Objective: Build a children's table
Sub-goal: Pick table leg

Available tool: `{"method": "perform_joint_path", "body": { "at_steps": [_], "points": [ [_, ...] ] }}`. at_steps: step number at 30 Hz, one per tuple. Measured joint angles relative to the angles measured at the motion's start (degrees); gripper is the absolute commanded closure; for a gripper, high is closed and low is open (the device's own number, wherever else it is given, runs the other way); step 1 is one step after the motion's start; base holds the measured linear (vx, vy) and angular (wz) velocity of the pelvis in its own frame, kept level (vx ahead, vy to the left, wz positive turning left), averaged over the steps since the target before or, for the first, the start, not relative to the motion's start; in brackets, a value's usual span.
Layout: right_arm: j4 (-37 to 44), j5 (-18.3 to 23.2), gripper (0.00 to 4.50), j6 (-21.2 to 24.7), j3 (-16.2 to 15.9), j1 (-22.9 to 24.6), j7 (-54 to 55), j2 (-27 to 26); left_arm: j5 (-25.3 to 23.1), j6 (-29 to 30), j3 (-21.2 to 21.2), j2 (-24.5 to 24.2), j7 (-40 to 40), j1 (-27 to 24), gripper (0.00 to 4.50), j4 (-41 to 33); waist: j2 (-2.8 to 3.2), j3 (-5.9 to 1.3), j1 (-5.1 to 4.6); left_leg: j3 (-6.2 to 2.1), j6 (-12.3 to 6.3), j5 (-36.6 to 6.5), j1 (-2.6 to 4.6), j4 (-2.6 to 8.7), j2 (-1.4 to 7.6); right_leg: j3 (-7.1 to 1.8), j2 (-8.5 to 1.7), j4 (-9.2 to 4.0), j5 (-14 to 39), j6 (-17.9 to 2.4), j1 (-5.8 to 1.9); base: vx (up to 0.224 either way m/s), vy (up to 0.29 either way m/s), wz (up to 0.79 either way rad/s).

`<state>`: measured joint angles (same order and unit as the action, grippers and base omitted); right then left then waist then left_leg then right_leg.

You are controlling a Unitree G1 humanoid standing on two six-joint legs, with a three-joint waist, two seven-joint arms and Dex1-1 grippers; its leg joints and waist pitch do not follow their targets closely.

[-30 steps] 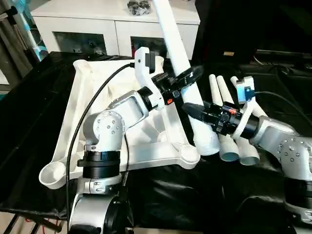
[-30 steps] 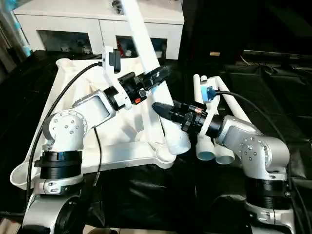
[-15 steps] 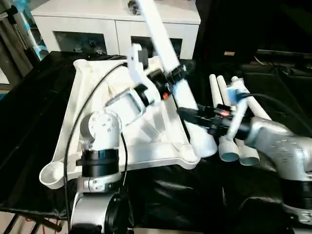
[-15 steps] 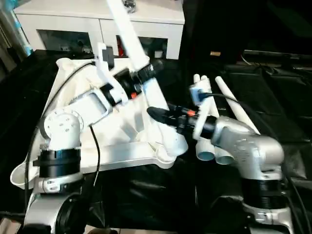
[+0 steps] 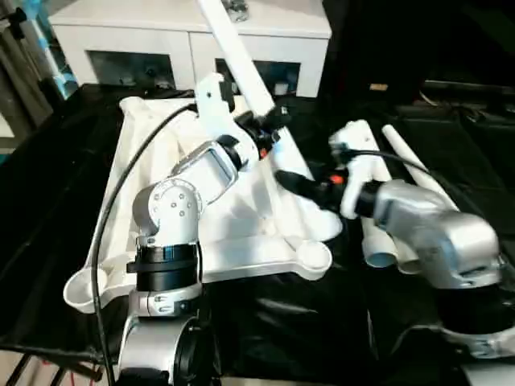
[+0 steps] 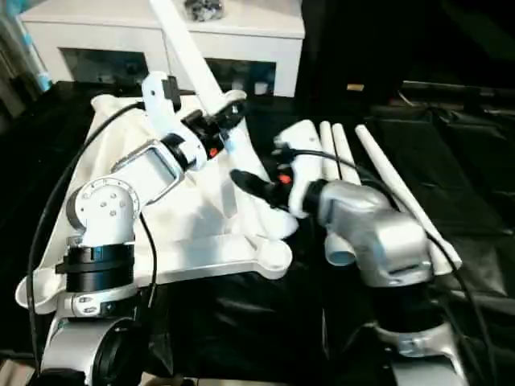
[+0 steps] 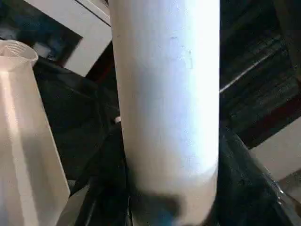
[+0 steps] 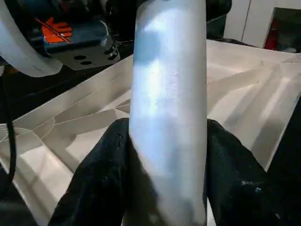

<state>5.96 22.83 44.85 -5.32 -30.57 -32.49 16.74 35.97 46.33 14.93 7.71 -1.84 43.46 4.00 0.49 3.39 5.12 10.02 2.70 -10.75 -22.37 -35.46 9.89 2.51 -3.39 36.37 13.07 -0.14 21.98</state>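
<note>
I am working over the tabletop (image 5: 161, 173), which is lying ribbed underside up on the black cloth (image 5: 322, 322). Its rounded corner sockets are holding nothing; the nearest right socket (image 5: 310, 257) is sitting open just below my right gripper.

I am holding one white tapered leg (image 5: 241, 56) with both grippers. It is slanting above the tabletop's right edge, its upper end rising toward the white cabinet (image 5: 185, 32) behind the tabletop. My left gripper (image 5: 269, 125) is clamping the leg partway up, its black fingers (image 7: 106, 188) pressed on either side. My right gripper (image 5: 294, 183) is gripping the lower part of the same leg, fingers (image 8: 94, 183) closed against both sides.

Three spare legs (image 5: 386, 201) are lying side by side on the cloth, right of the tabletop.
</note>
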Motion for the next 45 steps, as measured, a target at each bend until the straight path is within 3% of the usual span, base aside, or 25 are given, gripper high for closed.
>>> {"method": "perform_joint_path", "body": {
  "at_steps": [6,7,13,20,26,30,33,34,45],
  "points": [
    [0.0,-0.4,2.67,-0.3,-0.5,0.0,0.8,-0.4,0.5,-0.3,-0.2,0.0,1.0,0.0,2.64,0.0,0.00,0.00,-0.11,0.00,-0.03,0.0,-0.06,0.00,0.00,0.00,0.00,-0.15,-0.1,0.1,0.00,0.000,0.000,0.00],
    [0.0,-0.4,2.11,-0.3,-0.5,0.0,0.8,-0.4,0.5,-0.4,-0.2,0.0,1.0,0.0,2.65,0.0,0.01,0.00,-0.11,0.00,-0.03,0.0,-0.06,0.00,0.00,0.00,0.00,-0.15,-0.1,0.1,0.00,0.000,0.000,0.00],
    [0.3,1.1,1.57,0.0,0.3,0.0,-0.2,-0.6,0.5,-1.8,-1.2,-0.1,-1.5,-0.2,2.67,0.0,0.02,0.01,-0.04,0.00,-0.03,0.0,-0.07,0.01,0.00,-0.01,0.00,-0.18,-0.1,0.1,0.00,0.000,0.000,0.00],
    [2.8,6.7,1.16,3.5,1.6,0.7,-8.0,4.4,1.8,0.1,-8.1,-6.2,-15.4,-0.9,2.68,-1.4,0.06,0.03,-0.06,0.00,-0.03,0.0,-0.06,0.01,-0.01,-0.02,0.00,-0.19,-0.2,0.1,0.00,0.000,0.000,0.00],
    [3.0,11.6,1.16,6.5,1.8,1.5,-17.2,10.3,4.4,1.6,-10.5,-10.5,-27.2,-0.9,2.68,-1.2,0.12,0.03,-0.08,0.01,-0.02,0.0,-0.03,0.01,-0.01,-0.02,0.00,-0.17,-0.2,0.1,-0.02,0.000,0.000,0.00],
    [3.5,12.4,1.16,7.1,0.9,2.1,-21.8,14.3,7.2,1.5,-10.8,-13.6,-36.9,-0.8,2.68,-1.1,0.13,0.02,-0.08,0.01,-0.02,0.0,0.00,0.01,0.00,-0.02,0.00,-0.16,-0.2,0.1,-0.02,0.000,0.000,0.00],
    [4.2,12.5,1.16,7.1,-0.6,2.7,-23.1,14.6,9.4,1.3,-10.8,-13.7,-39.7,-0.8,2.68,-1.6,0.14,0.01,-0.04,0.01,-0.03,0.0,-0.01,0.01,0.00,-0.02,0.00,-0.16,-0.2,0.1,-0.03,0.000,0.000,0.00],
    [4.3,12.5,1.43,7.1,-1.2,2.9,-23.2,14.6,9.6,1.5,-10.8,-13.5,-40.1,-0.8,2.68,-1.7,0.14,0.01,-0.04,0.01,-0.03,0.0,-0.01,0.01,0.00,-0.02,0.00,-0.16,-0.2,0.1,-0.03,0.000,0.000,0.00],
    [5.5,13.8,2.25,7.4,-2.6,3.0,-25.2,14.5,11.6,2.3,-11.0,-14.8,-44.6,-0.9,2.69,-3.2,0.15,0.00,0.00,0.01,-0.04,0.0,0.02,0.00,0.00,-0.02,0.00,-0.13,-0.2,0.1,-0.04,0.000,0.000,0.00]
  ]
}}
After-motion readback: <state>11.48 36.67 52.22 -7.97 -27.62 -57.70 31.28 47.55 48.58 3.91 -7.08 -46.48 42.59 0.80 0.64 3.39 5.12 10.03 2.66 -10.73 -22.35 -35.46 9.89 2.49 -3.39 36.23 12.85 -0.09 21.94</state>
